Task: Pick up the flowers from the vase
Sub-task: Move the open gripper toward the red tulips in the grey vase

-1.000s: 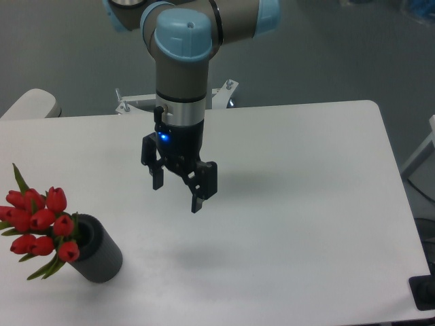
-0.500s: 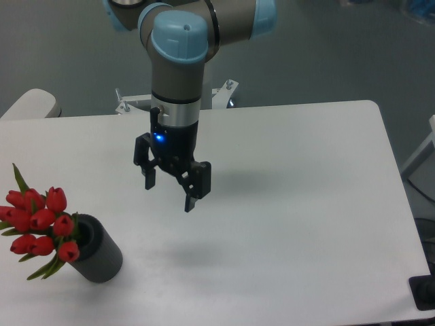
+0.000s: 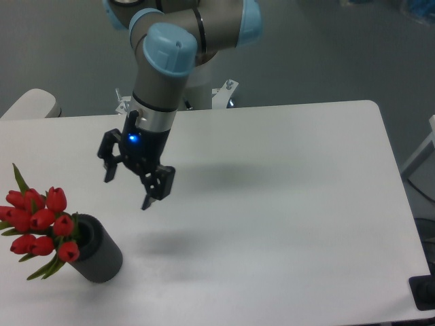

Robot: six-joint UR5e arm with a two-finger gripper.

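The flowers [image 3: 39,221], a bunch of red tulip buds with green leaves, stick out of the vase [image 3: 99,255], a short dark grey cylinder at the table's front left. The vase stands upright. My gripper [image 3: 126,191] hangs open and empty above the table, up and to the right of the flowers, its two black fingers spread wide. It touches nothing.
The white table [image 3: 272,204] runs to a right edge near the frame side and a front edge at the bottom. A metal bracket [image 3: 217,95] stands behind the arm base. A pale rounded object [image 3: 30,105] sits at the far left.
The gripper has moved left toward the flowers and tilted slightly, still open. The flowers and vase have not moved.
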